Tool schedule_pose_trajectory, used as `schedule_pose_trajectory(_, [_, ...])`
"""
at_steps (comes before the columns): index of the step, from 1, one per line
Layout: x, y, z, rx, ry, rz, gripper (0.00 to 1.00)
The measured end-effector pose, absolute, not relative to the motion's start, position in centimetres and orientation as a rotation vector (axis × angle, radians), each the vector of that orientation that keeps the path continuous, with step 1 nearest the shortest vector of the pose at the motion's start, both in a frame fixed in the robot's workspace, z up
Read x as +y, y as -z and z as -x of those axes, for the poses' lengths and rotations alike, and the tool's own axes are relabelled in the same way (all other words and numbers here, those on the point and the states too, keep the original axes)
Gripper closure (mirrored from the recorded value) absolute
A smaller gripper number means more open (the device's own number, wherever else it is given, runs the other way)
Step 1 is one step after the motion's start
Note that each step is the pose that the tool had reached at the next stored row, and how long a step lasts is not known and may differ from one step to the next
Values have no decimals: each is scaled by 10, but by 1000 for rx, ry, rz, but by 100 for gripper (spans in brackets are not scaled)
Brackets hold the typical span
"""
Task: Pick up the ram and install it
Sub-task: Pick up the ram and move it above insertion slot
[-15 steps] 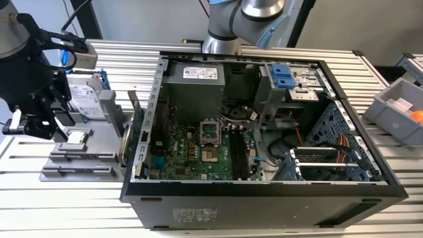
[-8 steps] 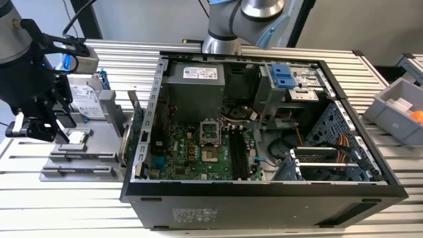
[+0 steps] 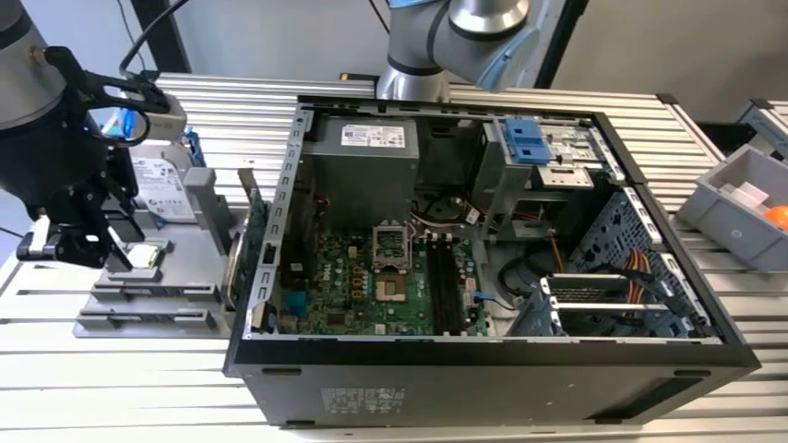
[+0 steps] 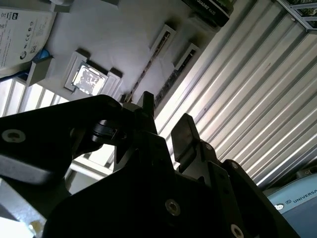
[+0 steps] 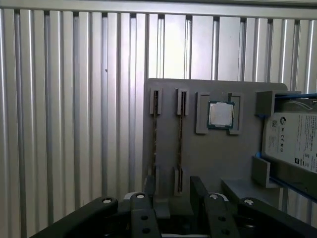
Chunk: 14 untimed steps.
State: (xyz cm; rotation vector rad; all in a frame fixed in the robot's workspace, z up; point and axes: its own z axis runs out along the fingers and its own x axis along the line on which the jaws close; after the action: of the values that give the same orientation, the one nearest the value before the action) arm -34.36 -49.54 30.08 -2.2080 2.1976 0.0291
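Observation:
Two ram sticks stand on edge in slots of the grey fixture plate (image 5: pixel 198 158). In the first wrist view one ram stick (image 5: pixel 154 139) lies off to the side and the other ram stick (image 5: pixel 180 141) runs toward the gap between my fingers. Both wrist views show my gripper (image 5: pixel 174 192) (image 4: pixel 166 121) open, holding nothing, a little above the plate. In the second wrist view the sticks (image 4: pixel 173 74) appear as thin dark lines. In the exterior view my gripper (image 3: pixel 77 247) hovers over the fixture plate (image 3: pixel 161 305) at that view's left.
A processor chip (image 5: pixel 220 114) and a hard drive (image 5: pixel 293 141) in a blue frame sit on the same plate. A green card (image 3: pixel 246 242) stands between the plate and the open computer case (image 3: pixel 493 369). The motherboard's memory slots (image 3: pixel 444 288) lie inside. A grey bin (image 3: pixel 739 208) sits at the right.

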Motion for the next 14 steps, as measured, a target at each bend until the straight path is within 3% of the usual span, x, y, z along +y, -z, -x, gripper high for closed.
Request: schedule_pose_trajectory(14, [-495,-289,344,2198,-29,2208,0])
